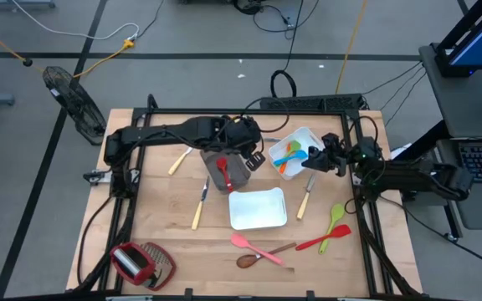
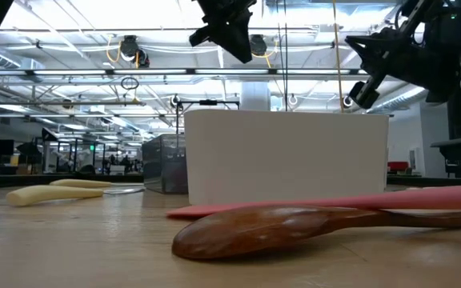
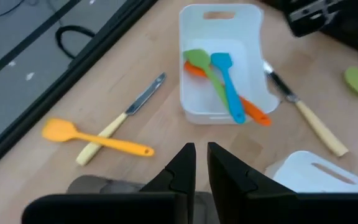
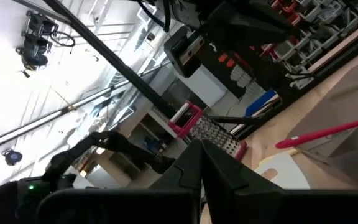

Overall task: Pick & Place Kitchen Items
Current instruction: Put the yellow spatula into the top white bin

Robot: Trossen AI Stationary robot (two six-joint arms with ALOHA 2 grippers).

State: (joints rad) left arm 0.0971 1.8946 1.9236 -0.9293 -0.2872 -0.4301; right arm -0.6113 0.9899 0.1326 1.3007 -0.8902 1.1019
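**Both end effectors empty: pick next utensil**

Right end effector [image 1: 315,160] is pressed together, holding nothing, hovering at the edge of the white tray [image 1: 308,135] that holds the blue spatula [image 3: 227,84], green spoon [image 3: 202,64] and an orange piece. Open before descending; the pale-handled knife [image 1: 306,198] just beside the tray looks nearest. Left end effector [image 3: 201,163] is nearly closed, empty, raised over the grey bin [image 1: 239,174]. Other utensils lie scattered on the counter [image 1: 166,217].

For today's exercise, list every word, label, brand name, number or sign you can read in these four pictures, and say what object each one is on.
None can be read.
The utensils, the white tray and the grey bin show no lettering.
Signs in the room behind the table in the low view are too small to read.
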